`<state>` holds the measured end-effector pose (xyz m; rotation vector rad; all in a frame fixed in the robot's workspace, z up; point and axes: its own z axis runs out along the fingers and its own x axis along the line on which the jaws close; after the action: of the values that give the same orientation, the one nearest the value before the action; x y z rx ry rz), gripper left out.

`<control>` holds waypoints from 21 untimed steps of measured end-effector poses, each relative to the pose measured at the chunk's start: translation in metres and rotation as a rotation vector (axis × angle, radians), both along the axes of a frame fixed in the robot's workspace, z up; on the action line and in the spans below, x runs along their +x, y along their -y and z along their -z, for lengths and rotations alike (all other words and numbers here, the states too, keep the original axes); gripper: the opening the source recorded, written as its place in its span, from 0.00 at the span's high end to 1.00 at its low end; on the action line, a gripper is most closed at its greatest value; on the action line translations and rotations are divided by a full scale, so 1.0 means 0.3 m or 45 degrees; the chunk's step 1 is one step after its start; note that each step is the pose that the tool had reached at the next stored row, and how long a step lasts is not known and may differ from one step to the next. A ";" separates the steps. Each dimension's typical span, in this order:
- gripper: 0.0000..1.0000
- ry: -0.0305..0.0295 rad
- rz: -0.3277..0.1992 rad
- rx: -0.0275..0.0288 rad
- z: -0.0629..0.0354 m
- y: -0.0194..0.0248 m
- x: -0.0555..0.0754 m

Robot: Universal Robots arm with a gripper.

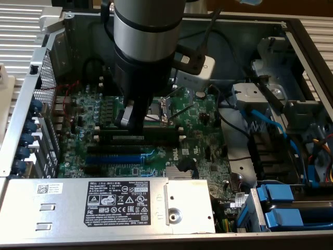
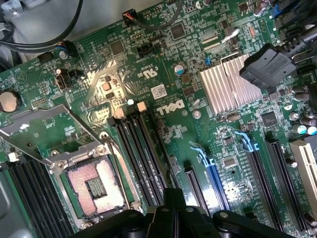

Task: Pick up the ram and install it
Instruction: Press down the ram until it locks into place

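My gripper (image 1: 130, 121) hangs from the big grey arm, low over the green motherboard (image 1: 203, 151), just above the long black slots (image 1: 140, 136) with white end clips. In the wrist view the gripper (image 2: 173, 210) sits at the near end of those slots (image 2: 141, 153), which run away from it beside the open CPU socket (image 2: 94, 186). I cannot tell whether the ram stick is held in the gripper or only sits under it. It is the faint pale-marked strip along the slot row directly below the gripper.
The blue slot (image 1: 112, 158) lies nearer the grey labelled metal box (image 1: 109, 203). A finned heatsink (image 2: 228, 89) and a black plug (image 2: 270, 67) stand near that box. Blue cables (image 1: 265, 122) and drive bays fill the exterior view's right. Case walls surround the board.
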<state>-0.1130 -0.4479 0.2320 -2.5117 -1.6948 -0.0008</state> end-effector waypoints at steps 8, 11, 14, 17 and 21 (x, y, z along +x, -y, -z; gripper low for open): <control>0.89 -0.0022 0.000 0.0000 0.003 0.000 0.000; 0.89 -0.0034 0.000 0.0003 0.004 0.000 0.000; 0.89 -0.0055 0.000 0.0006 0.004 0.000 0.001; 0.89 -0.0072 0.000 0.0011 0.004 0.000 0.005; 0.89 -0.0074 0.000 0.0020 0.004 0.000 0.009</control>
<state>-0.1104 -0.4481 0.2308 -2.5082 -1.6918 0.0051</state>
